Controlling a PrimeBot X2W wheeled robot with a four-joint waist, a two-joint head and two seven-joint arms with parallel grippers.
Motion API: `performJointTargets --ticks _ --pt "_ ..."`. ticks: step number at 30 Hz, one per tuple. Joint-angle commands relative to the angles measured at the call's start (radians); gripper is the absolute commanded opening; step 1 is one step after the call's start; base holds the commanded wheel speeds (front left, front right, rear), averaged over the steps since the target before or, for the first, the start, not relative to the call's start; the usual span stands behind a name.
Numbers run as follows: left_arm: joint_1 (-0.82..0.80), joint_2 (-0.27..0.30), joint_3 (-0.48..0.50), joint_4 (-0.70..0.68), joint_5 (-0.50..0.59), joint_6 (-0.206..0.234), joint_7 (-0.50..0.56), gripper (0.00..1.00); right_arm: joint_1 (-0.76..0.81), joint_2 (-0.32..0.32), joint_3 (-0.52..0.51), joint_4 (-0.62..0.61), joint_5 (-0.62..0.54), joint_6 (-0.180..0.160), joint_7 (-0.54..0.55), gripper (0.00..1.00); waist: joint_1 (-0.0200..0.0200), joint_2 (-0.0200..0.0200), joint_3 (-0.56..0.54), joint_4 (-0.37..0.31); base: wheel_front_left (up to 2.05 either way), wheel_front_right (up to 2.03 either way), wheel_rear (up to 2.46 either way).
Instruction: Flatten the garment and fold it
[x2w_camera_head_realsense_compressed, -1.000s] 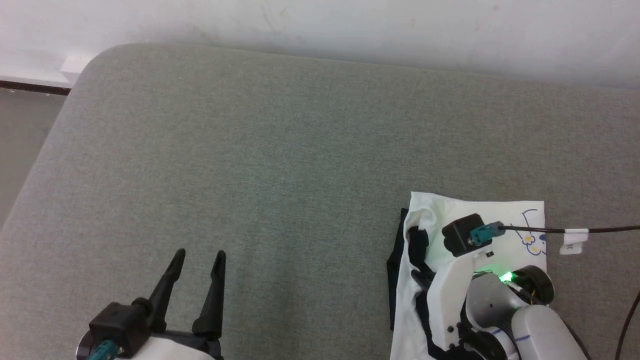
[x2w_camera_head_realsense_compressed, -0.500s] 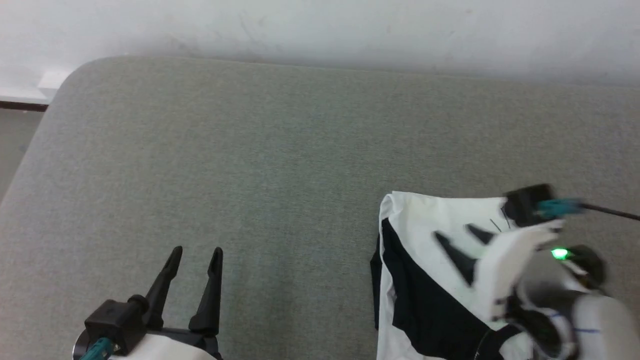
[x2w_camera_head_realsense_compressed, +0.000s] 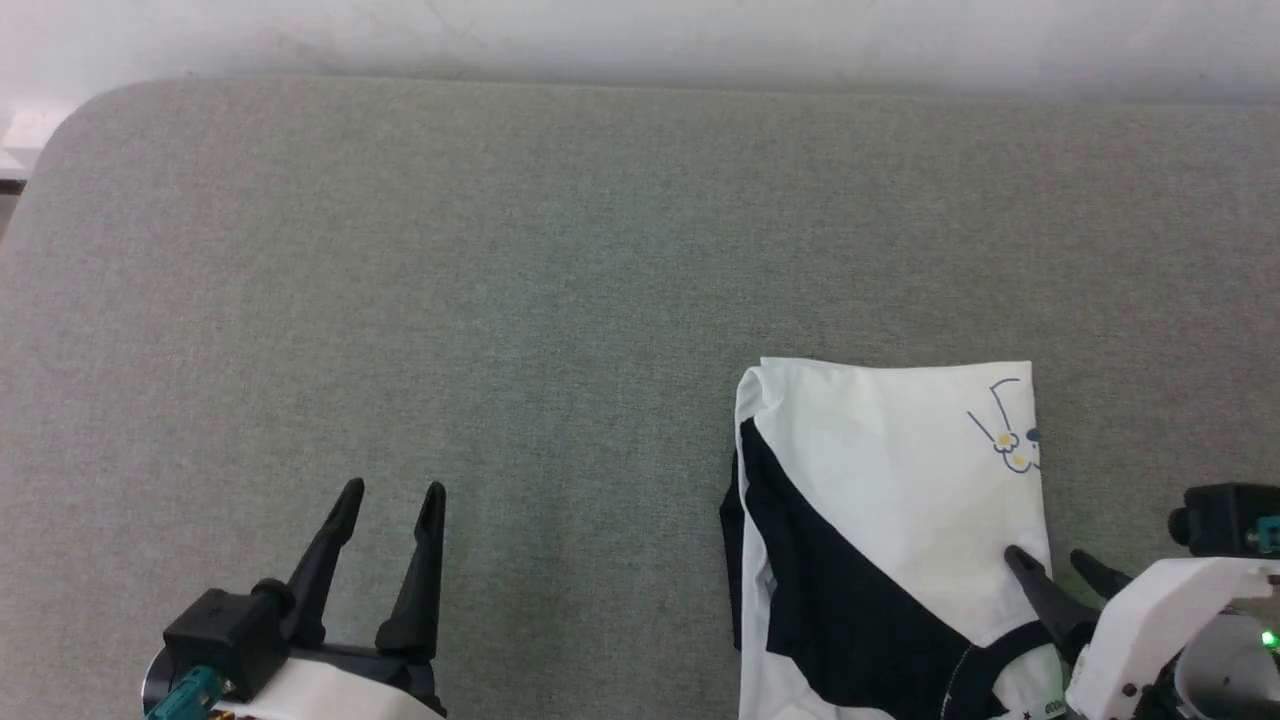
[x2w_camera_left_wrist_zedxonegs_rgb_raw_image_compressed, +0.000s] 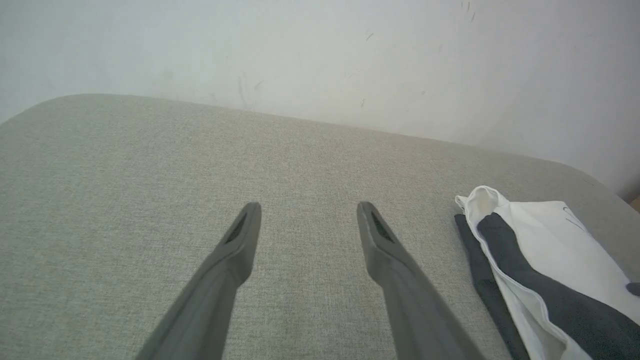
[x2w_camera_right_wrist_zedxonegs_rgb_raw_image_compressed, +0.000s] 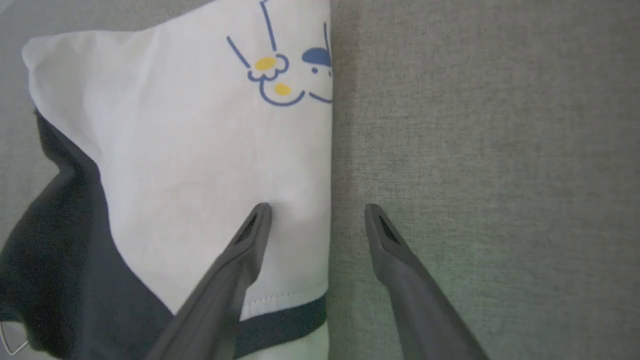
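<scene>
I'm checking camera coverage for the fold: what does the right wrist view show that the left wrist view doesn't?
Right wrist view, not the left wrist view: the yellow-and-blue print, the stitched black band, and the right claw open, one finger over the garment, the other over the grey surface. Left wrist view, not the right wrist view: the white wall and the left claw, open above bare surface. Both: the white-and-black garment lying on the grey surface.

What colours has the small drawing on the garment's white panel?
The drawing has blue lines and yellow spots; clearest in the right wrist view.
</scene>
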Motion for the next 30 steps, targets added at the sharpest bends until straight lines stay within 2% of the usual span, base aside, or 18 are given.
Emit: performJointTargets --ticks 1,7,8,9,10,14,20,25,30 --pt "-0.018 0.005 0.000 -0.002 0.003 -0.007 0.001 1.00 -0.016 -0.001 0.002 0.023 0.002 -0.001 -0.016 1.00 -0.0001 0.0000 0.012 0.012 0.00 0.00 0.00" --pt "-0.028 0.021 -0.001 -0.012 0.013 -0.004 0.015 1.00 -0.079 -0.001 0.022 0.192 0.043 -0.001 -0.068 1.00 -0.0001 0.0000 0.025 0.023 0.00 0.00 0.00" --pt "-0.029 0.024 -0.001 -0.015 0.015 -0.002 0.017 1.00 -0.088 -0.001 0.030 0.215 0.044 -0.001 -0.074 0.76 -0.0001 0.0000 0.025 0.022 0.00 0.00 0.00" --pt "-0.031 0.027 -0.001 -0.018 0.017 -0.001 0.021 1.00 -0.096 -0.001 0.035 0.234 0.043 -0.001 -0.082 0.29 -0.0001 0.0000 0.024 0.021 0.00 0.00 0.00" --pt "-0.033 0.029 -0.003 -0.020 0.020 -0.001 0.024 1.00 -0.103 -0.001 0.042 0.249 0.040 -0.001 -0.089 0.00 -0.0001 0.0000 0.021 0.019 0.00 0.00 0.00" --pt "-0.031 0.033 -0.007 -0.033 0.025 0.006 0.032 1.00 -0.127 -0.001 0.054 0.241 0.010 -0.001 -0.115 0.00 -0.0001 0.0000 0.000 -0.003 0.00 0.00 0.00" --pt "-0.028 0.039 -0.004 -0.065 0.030 0.017 0.034 1.00 -0.181 -0.010 -0.003 0.112 -0.091 -0.001 -0.082 0.00 -0.0001 0.0000 -0.016 -0.066 0.00 0.00 0.00" --pt "-0.039 0.052 0.017 -0.088 0.033 0.028 0.038 1.00 -0.269 -0.132 0.015 0.019 -0.150 -0.001 0.011 0.00 -0.0001 0.0000 0.031 -0.136 0.00 0.00 0.00" --pt "-0.075 0.076 0.039 -0.114 0.039 0.028 0.047 1.00 -0.375 -0.296 0.047 0.010 -0.159 -0.001 0.066 0.00 -0.0001 0.0000 0.111 -0.185 0.00 0.00 0.00"
